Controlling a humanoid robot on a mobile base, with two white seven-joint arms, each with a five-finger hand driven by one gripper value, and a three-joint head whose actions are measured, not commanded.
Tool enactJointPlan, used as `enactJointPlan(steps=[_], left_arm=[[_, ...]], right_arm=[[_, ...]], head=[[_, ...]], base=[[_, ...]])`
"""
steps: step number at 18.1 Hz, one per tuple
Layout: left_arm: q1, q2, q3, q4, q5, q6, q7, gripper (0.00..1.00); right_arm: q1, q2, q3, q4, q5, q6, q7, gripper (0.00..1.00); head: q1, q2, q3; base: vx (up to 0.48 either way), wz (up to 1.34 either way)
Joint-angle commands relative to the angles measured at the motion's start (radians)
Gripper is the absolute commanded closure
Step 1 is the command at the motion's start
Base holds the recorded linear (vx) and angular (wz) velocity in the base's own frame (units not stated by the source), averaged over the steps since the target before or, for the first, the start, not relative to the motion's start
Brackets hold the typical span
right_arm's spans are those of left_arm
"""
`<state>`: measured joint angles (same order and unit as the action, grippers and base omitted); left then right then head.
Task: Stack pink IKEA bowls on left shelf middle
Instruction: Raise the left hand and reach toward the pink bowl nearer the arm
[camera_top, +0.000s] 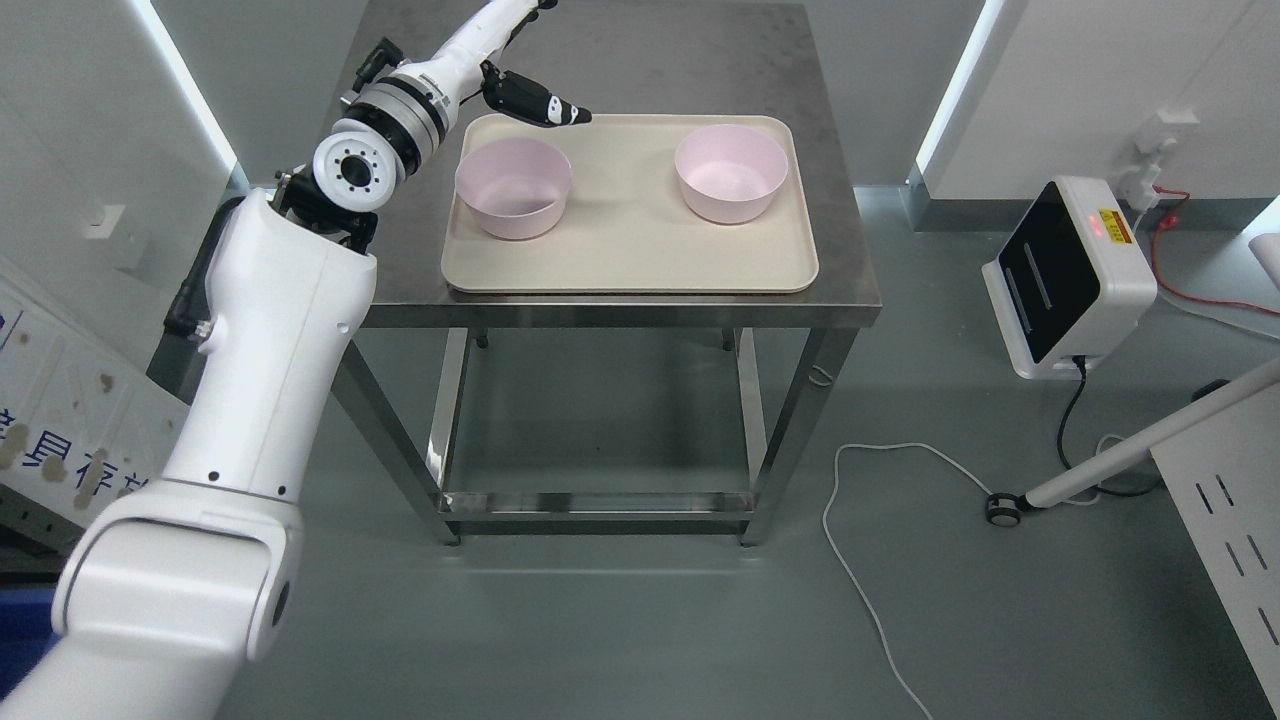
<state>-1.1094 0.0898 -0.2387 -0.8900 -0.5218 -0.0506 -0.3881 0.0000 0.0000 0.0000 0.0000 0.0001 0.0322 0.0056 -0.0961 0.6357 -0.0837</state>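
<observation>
The robot's white left arm rises from the lower left, bends at a ringed metal elbow joint and reaches up toward the top of the view, and from there its dark left hand (535, 103) stretches out roughly level over the far left corner of a shallow beige rectangular plastic tray (630, 270). The black fingers (560, 113) are spread wide apart, pointing to the right, loose and holding nothing. Just below and slightly left of the fingertips stands the nearer of two round pale pink plastic bowls (513, 187), upright and mouth-up on the left part of the tray; the fingers hover above its far rim, and do not touch it. The second pale pink bowl (731, 172) stands upright to the right of the fingertips, well apart from the first, on the right part of the same tray. The tray rests on a square brushed-steel table (845, 260) with metal legs. Far to the right of the fingers, on the grey floor, sits a white box-shaped device with a black front (1065, 275), and a white cable (850, 560) trails across the floor.
</observation>
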Motion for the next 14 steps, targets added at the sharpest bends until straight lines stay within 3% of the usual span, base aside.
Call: enactJointPlan(steps=[1,9,14], left_arm=[[-0.119,0.016,-0.185,0.431,-0.168,0.003,-0.014,0.02],[-0.154,0.015,-0.247,0.482,-0.227,0.005,0.031,0.04],[-0.19,0.013,-0.355,0.505,-0.233,0.005,0.029,0.09]], right_arm=[[0.029,-0.017,-0.011,-0.034,0.0,0.002,0.0,0.0],[0.029,-0.017,-0.011,-0.034,0.0,0.003,0.0,0.0],[0.029,-0.017,-0.011,-0.034,0.0,0.003,0.0,0.0]], head=[[0.0,0.0,0.0],[0.0,0.0,0.0],[0.0,0.0,0.0]], base=[[0.0,0.0],[0.0,0.0],[0.0,0.0]])
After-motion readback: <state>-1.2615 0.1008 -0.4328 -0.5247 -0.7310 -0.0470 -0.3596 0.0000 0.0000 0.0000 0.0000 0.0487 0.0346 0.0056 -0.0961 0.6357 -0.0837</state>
